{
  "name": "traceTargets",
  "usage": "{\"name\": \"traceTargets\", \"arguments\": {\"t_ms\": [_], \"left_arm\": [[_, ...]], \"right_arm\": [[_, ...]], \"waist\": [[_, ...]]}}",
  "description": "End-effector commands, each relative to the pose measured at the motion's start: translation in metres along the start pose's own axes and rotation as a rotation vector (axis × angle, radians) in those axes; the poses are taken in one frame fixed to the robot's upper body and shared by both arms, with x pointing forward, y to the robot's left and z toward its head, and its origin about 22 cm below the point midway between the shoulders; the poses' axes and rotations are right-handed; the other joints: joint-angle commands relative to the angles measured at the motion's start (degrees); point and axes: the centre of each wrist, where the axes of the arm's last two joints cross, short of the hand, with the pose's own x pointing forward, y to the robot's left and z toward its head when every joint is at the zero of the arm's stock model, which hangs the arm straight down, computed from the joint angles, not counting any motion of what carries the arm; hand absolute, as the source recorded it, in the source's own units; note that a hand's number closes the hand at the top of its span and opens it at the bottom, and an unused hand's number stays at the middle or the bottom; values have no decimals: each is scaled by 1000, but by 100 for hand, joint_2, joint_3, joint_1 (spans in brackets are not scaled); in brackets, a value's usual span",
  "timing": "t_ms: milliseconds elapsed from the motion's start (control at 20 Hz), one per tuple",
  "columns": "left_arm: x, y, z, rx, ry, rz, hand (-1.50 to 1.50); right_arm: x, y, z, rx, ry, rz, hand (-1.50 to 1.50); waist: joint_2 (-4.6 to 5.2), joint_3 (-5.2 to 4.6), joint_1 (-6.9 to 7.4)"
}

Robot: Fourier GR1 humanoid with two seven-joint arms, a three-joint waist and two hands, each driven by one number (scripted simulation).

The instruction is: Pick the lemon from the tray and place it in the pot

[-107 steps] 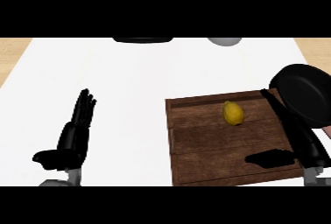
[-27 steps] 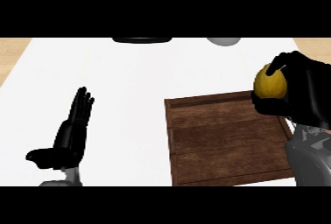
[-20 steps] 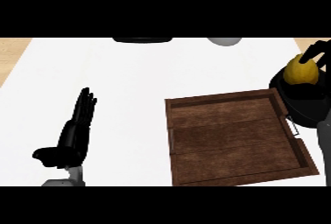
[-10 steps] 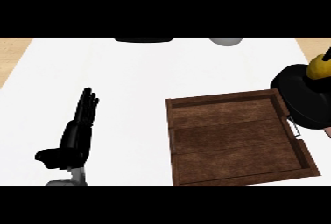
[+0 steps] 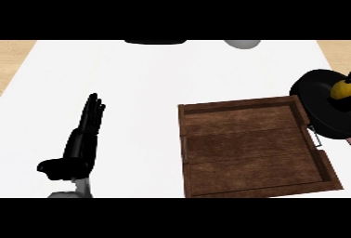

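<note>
The white counter [image 5: 171, 79] carries a wooden tray [image 5: 254, 186] at the near right, nothing seen in it. Just right of the tray, a black pot [image 5: 316, 93] is cut by the edge. The left hand [image 5: 79, 144] rests open at the near left. The right hand [image 5: 347, 76] barely shows; its fingers cannot be judged. The lemon [image 5: 339, 89] is seen over the pot, to be lowered well inside before release

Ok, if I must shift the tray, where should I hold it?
By the thin handle on the right wall of the tray, coming from the right: it stands proud of the wall, and the right hand is on that side.
</note>
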Motion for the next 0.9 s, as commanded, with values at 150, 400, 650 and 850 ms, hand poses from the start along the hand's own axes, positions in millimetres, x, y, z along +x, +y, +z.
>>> {"name": "traceTargets", "arguments": {"t_ms": [150, 400, 650, 850], "left_arm": [[0, -6, 2, -2, -2, 5, 0], [-2, 4, -2, 0, 0, 1, 0], [-6, 9, 9, 20, 22, -1, 0], [5, -3, 0, 4, 3, 3, 0]], "right_arm": [[-32, 34, 0, 177, 76, -68, -150], [-23, 15, -9, 8, -52, -397, -150], [-24, 1, -13, -185, -84, -779, -150], [-53, 3, -7, -208, -11, -908, -150]], "waist": [[18, 7, 32], [-14, 9, -69], [-44, 14, -87], [-7, 10, -50]]}}
